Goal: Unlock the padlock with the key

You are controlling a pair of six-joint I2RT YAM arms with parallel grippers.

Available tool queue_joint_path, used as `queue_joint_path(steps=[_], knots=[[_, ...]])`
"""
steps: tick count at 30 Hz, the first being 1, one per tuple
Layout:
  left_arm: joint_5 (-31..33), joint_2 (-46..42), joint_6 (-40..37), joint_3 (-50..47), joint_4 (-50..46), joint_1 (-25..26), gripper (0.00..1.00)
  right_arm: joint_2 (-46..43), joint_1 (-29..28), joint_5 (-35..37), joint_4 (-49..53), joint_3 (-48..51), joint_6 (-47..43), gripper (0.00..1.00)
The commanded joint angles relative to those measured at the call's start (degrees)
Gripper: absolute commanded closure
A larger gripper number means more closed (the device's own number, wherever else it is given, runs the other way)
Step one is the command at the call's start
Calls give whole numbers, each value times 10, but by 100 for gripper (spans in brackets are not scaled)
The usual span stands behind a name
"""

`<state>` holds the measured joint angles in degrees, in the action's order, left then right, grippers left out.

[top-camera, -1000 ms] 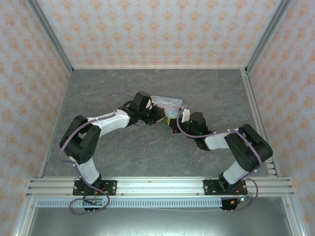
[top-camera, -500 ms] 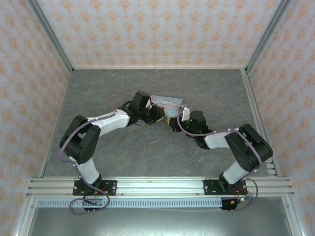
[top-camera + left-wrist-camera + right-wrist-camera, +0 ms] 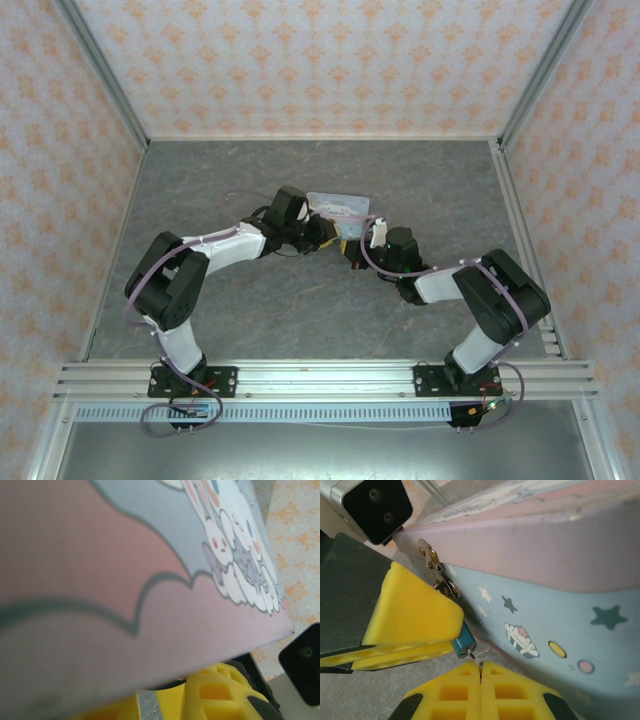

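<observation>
The padlock point(image 3: 464, 644), a tiny teal barrel, sits in the right wrist view just above the right gripper point(image 3: 480, 668). That gripper's yellow jaws are pressed together on a thin sliver of metal, the key point(image 3: 471, 654) by its look, which reaches the padlock's end face. The left gripper point(image 3: 455, 639) comes in from the left of that view, its jaws narrow and clamped on the padlock's body, so that just the end pokes out. Right behind it a small metal hasp point(image 3: 434, 565) hangs on the front wall of the tin point(image 3: 545, 620), which is pale blue with stars and small cartoon prints. Whether the padlock passes through the hasp I cannot tell. The pinkish lid point(image 3: 545, 545) is down, so the inside is hidden. From above, the tin lies near the middle of the grey marbled surface point(image 3: 230, 180), and both arms bend inward to meet at its near edge. Pale walls point(image 3: 320, 60) with an orange pattern close the space on three sides. The left wrist view gives the lid's top close and blurred, with white cartoon rabbits point(image 3: 235, 565) toward its far corner. From above, the padlock is too small to pick out.
</observation>
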<state>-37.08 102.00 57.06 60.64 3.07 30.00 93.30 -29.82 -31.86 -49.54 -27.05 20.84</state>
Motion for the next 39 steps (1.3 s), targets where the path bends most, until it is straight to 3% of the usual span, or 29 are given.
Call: queue_joint_path(steps=[1,8,19,27,32,39], knots=[[-27,27,11,-10,49,15,85,25,-3,5,-82,11,20,100],[-21,57,24,-21,80,14,83,69,-3,12,-127,24,53,100],[19,35,20,-52,81,10,52,80,-7,34,-130,41,89,100],[64,-26,24,-89,62,3,37,94,-12,27,-135,35,153,100],[81,-49,72,-129,121,3,35,90,-14,35,-143,34,199,100],[87,-49,114,-146,180,4,43,75,-14,32,-111,16,264,100]])
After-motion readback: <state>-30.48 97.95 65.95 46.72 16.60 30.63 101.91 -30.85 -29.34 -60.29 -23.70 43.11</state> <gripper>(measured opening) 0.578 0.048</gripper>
